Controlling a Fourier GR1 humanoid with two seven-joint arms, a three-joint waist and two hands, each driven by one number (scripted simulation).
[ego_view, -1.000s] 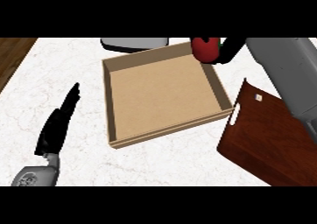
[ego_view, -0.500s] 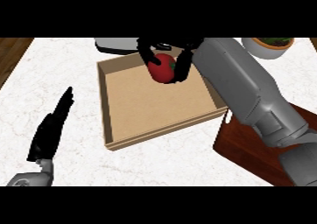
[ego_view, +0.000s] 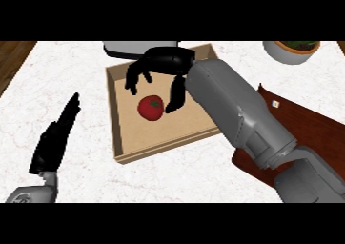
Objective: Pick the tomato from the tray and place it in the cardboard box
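The red tomato (ego_view: 151,107) lies on the floor of the cardboard box (ego_view: 123,125), near its middle. My right hand (ego_view: 163,65) hovers just above and behind it, fingers spread and hanging down on both sides of the tomato without holding it. The grey right forearm crosses the box's right wall and covers part of the dark wooden tray (ego_view: 312,127) at the right. My left hand (ego_view: 55,139) rests open at the lower left, fingers straight, left of the box.
A white bowl (ego_view: 292,49) with something green in it stands at the back right. A grey-white object (ego_view: 130,47) peeks out behind the box's far edge. The marble counter ends in wood at both far corners.
The right hand carried the tomato over the box, then let it go; the tomato now lies in the box and the fingers have spread. The left hand stayed put.
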